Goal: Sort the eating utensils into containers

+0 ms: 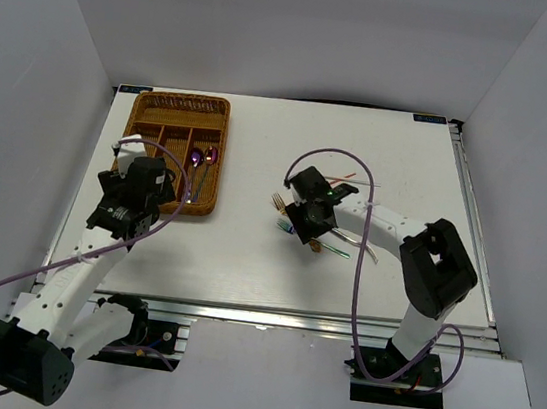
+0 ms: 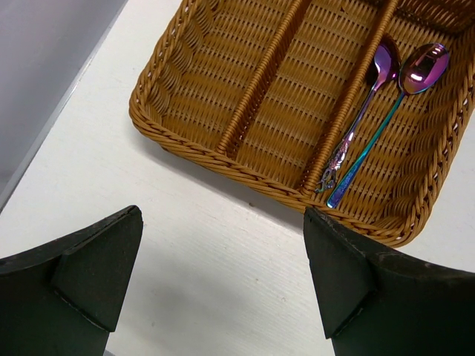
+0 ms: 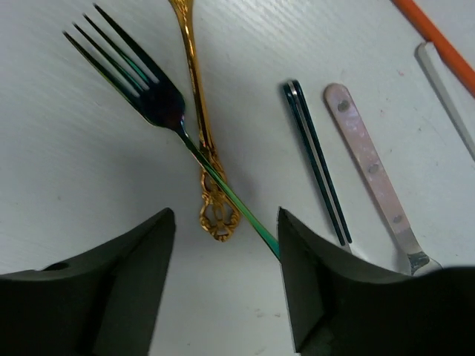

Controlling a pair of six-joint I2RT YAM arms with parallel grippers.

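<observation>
My right claw (image 3: 226, 222) is spread wide, straddling the rainbow fork (image 3: 159, 104) handle mid-frame on the table (image 3: 74, 185), lined up for a pinch I guess. The left claw (image 2: 223, 215) hangs spread below the wicker tray (image 2: 223, 159); two spoons (image 2: 423, 68) sit upper right, already sorted.
</observation>
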